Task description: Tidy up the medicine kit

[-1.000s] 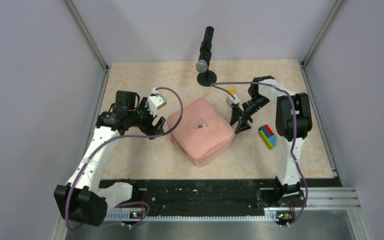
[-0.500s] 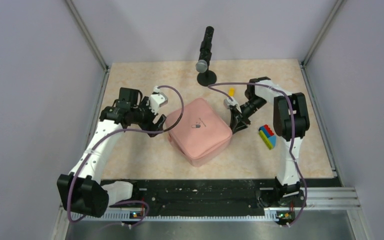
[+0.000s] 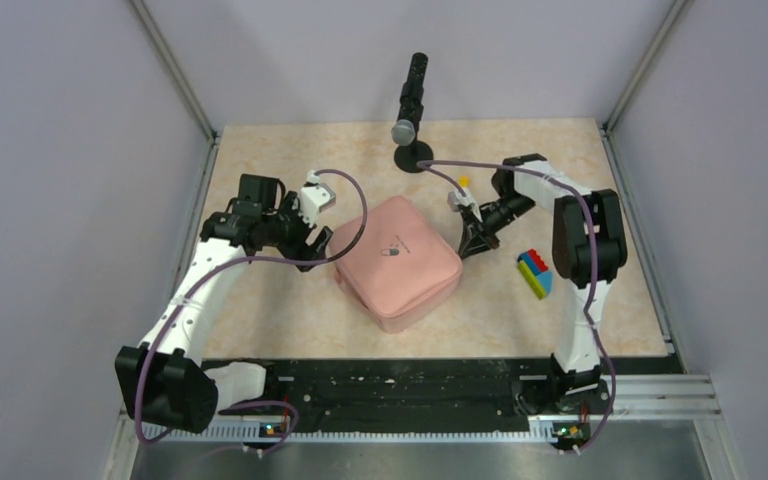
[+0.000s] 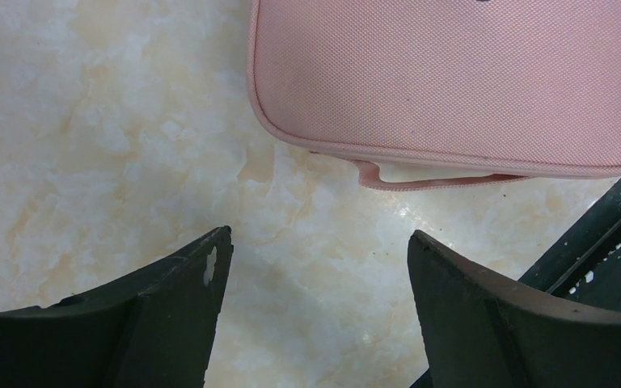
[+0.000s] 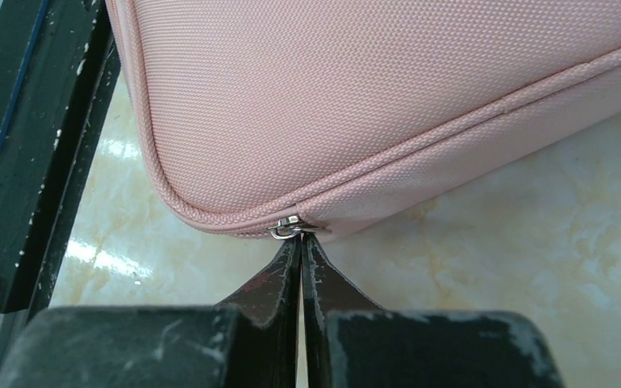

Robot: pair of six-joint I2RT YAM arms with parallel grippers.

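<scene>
Top external view puts the medicine kit (image 3: 398, 262) in the middle of the bench (image 3: 290, 310). Its lid is down and, as far as can be seen, it is zipped shut, so nothing inside has been sorted yet. The right pincer (image 3: 470, 242) sits at the case's right corner. In the right wrist view its jaws are pressed together on the zip pull (image 5: 289, 229), with only the small metal ring showing past the tips. The left pincer (image 3: 312, 250) hangs spread wide and holds nothing, just beside the case's left edge and near a fabric loop (image 4: 437, 178). A toy-brick block (image 3: 534, 273) lies apart on the right. I judge the task to be at its very start: the zip is gripped but not yet run round. Opening the lid and arranging the contents are both left to do.
</scene>
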